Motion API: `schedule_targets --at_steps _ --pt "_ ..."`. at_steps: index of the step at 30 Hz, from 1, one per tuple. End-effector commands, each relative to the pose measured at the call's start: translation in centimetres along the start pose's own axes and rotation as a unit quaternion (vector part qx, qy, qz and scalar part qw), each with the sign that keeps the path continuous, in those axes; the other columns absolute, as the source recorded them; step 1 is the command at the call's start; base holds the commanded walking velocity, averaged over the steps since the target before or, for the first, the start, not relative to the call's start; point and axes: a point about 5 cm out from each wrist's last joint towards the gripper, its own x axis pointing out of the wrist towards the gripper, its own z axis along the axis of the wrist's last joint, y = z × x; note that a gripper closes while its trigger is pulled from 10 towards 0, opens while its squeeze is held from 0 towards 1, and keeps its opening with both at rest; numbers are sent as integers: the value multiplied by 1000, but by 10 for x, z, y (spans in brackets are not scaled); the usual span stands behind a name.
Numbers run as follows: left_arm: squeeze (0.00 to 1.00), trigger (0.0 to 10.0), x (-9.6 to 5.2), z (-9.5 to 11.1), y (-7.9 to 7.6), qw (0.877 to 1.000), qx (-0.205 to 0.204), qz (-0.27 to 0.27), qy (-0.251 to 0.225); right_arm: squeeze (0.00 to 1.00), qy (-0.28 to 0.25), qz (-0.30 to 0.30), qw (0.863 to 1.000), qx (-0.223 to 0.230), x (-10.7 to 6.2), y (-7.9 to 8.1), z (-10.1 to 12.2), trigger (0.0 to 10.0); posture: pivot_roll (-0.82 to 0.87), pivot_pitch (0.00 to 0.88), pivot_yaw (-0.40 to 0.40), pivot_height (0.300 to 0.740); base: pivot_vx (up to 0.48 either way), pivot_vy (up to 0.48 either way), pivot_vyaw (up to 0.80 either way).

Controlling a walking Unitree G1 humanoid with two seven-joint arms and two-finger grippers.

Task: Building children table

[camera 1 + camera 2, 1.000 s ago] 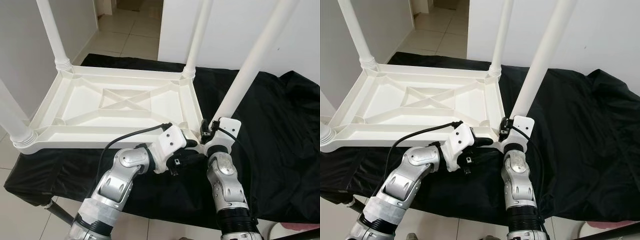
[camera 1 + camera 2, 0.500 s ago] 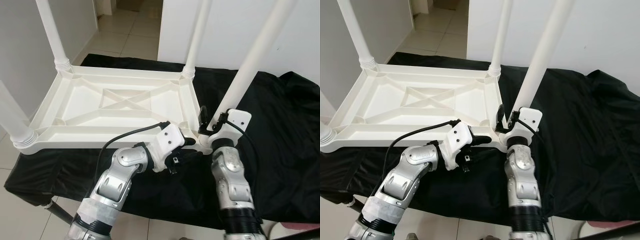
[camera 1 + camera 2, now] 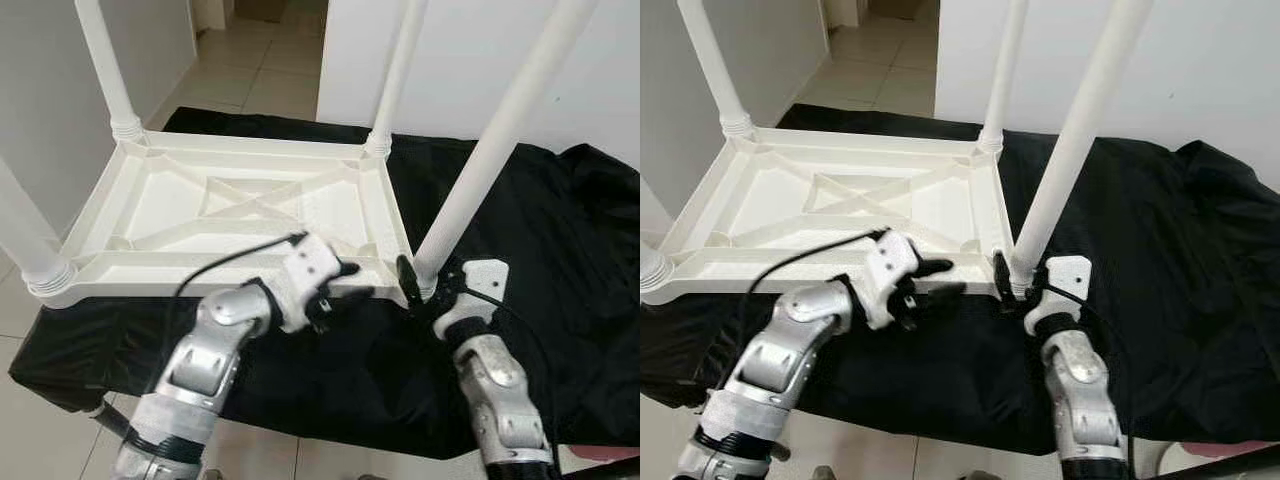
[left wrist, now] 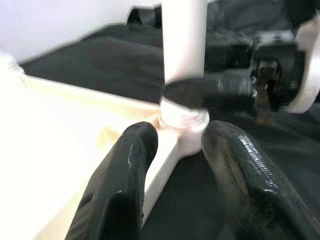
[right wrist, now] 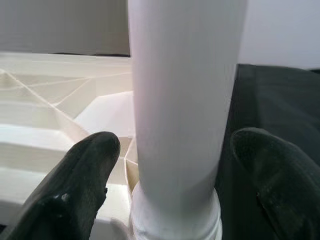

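While upturned on black cloth [image 3: 560,230], white ribbed plastic children's table [image 3: 240,205] shows four round legs; right tool [image 3: 1018,283], fingers apart, straddles 4 o'clock leg [image 3: 490,150]; left tool [image 3: 345,283] apart.

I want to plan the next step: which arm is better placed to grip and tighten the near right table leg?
The right. Its gripper has open fingers on both sides of the leg, just above the socket. The left gripper sits at the tabletop edge beside that corner, not around the leg.
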Motion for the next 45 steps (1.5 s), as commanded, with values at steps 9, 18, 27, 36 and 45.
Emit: schedule_targets --at_steps 9,18,27,36,45 --pt "0 10000 8 4 -21 999 -6 -37 -7 0 15 105 994 -17 24 -8 -2 10000 -64 0 -46 740 0 0 0" --pt "0 10000 8 6 -23 999 -7 -37 -4 0 44 208 976 -43 48 -15 -5 7412 -40 0 -50 740 0 0 0" --pt "0 10000 9 8 -30 999 -8 -43 -4 0 60 224 972 -40 50 -25 -10 0 -32 0 -53 740 0 0 0" --pt "0 10000 9 8 -30 999 -10 -45 -4 0 51 216 975 -23 46 -23 -10 10000 -36 0 -51 740 0 0 0" --pt "0 10000 12 9 -36 998 -18 -54 -7 0 41 70 997 -4 40 -1 -10 10000 -37 0 -48 740 0 0 0"
